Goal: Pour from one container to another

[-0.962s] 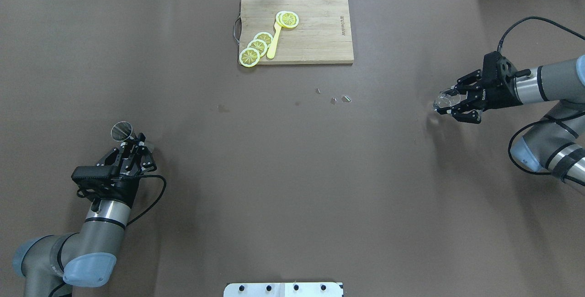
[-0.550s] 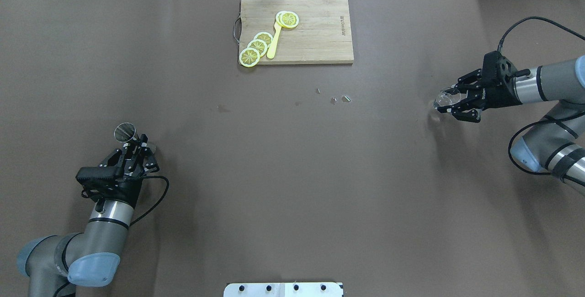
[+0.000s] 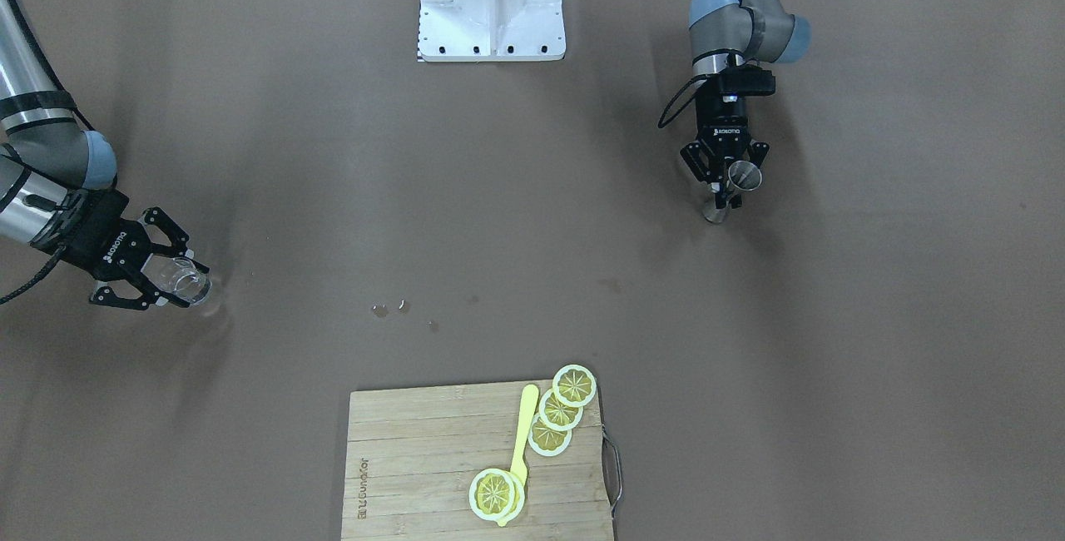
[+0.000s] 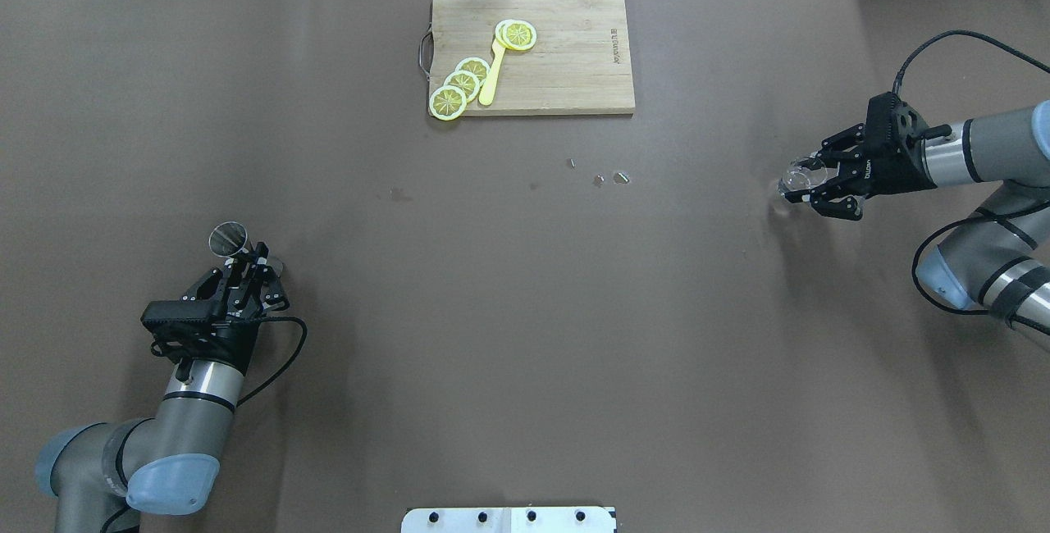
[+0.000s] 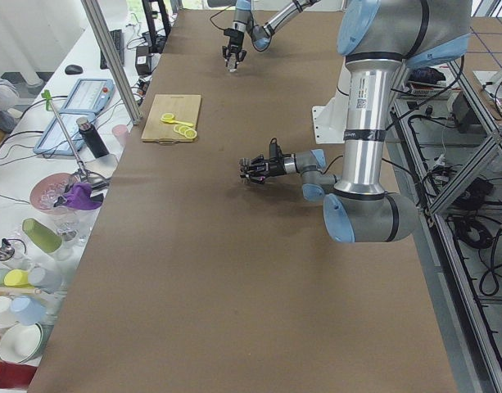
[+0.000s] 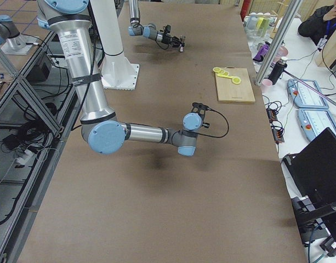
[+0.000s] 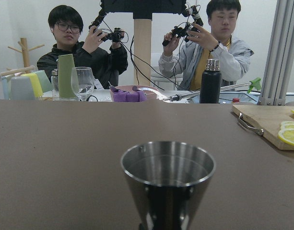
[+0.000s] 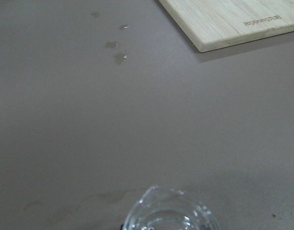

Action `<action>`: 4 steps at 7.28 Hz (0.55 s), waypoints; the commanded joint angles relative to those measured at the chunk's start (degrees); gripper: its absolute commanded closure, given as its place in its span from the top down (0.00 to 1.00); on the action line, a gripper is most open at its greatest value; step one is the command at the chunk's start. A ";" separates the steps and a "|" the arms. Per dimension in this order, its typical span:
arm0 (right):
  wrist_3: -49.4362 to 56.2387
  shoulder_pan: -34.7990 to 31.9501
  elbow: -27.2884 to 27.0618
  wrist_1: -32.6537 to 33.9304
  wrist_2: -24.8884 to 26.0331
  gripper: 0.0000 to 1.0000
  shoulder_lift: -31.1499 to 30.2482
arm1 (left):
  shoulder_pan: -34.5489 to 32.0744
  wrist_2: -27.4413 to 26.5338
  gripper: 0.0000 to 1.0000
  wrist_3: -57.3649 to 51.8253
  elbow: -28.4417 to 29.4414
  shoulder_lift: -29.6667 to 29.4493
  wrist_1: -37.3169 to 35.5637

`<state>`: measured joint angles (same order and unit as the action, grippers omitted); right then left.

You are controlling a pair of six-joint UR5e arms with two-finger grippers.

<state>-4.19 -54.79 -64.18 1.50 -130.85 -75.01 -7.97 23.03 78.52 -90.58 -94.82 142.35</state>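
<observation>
Tapering grey jigger (image 7: 168, 177) gleams; clear cup (image 3: 186, 281) glints.

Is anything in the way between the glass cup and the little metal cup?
Nothing visible stands between the cup and the jigger. Only tiny flat wet spots lie near that path. The board sits off to the side.

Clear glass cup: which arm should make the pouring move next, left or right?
Right, likely. The right gripper is shut on the small clear glass cup and can carry and tilt it. The left gripper holds the grey steel hourglass jigger mouth up, far across the table.
</observation>
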 commanded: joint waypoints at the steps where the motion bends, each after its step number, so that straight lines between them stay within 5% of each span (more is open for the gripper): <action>1: -0.03 0.21 0.02 0.00 0.16 0.30 0.13 | 0.67 -0.09 0.99 -0.03 -0.12 0.07 0.03; 4: -0.03 0.21 0.02 0.00 0.16 0.42 0.13 | 4.01 -3.16 0.99 -0.03 -1.26 0.95 0.12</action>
<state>-4.22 -54.59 -64.16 1.49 -130.70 -74.88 -5.22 20.89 78.49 -91.21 -94.26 142.37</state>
